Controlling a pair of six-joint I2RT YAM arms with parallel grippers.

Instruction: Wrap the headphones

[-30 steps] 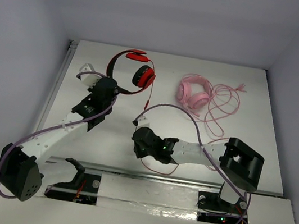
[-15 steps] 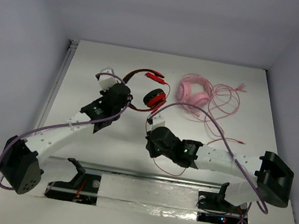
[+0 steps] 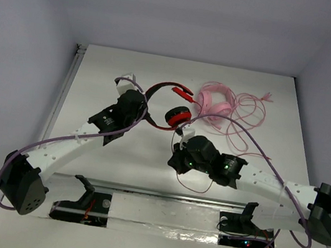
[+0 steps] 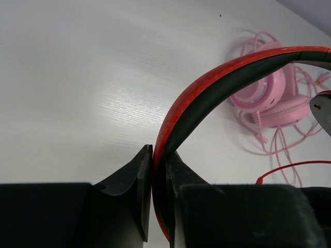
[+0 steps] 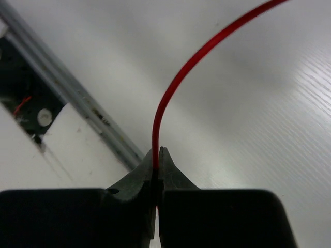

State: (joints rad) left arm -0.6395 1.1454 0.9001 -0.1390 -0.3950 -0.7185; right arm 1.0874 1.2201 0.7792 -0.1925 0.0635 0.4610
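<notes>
The red headphones point(image 3: 176, 114) are held off the table at the back middle, their headband point(image 3: 158, 89) arching to the left. My left gripper point(image 3: 144, 109) is shut on the headband; the left wrist view shows the red and black band point(image 4: 217, 82) pinched between the fingers of my left gripper point(image 4: 159, 170). My right gripper point(image 3: 176, 163) is just in front of the red cup and is shut on the thin red cable point(image 5: 196, 62), which rises from the fingertips of my right gripper point(image 5: 158, 155). The cable's loose part point(image 3: 188, 189) loops near the front rail.
Pink headphones point(image 3: 214, 103) with a tangled pink cable point(image 3: 248, 121) lie just right of the red ones and show in the left wrist view point(image 4: 269, 98). A metal rail point(image 3: 142, 189) runs along the table's front edge, also in the right wrist view point(image 5: 77, 103).
My left gripper has carried the red headphones to the right, toward the pink ones. My right gripper has moved right and a little back, still holding the red cable.
</notes>
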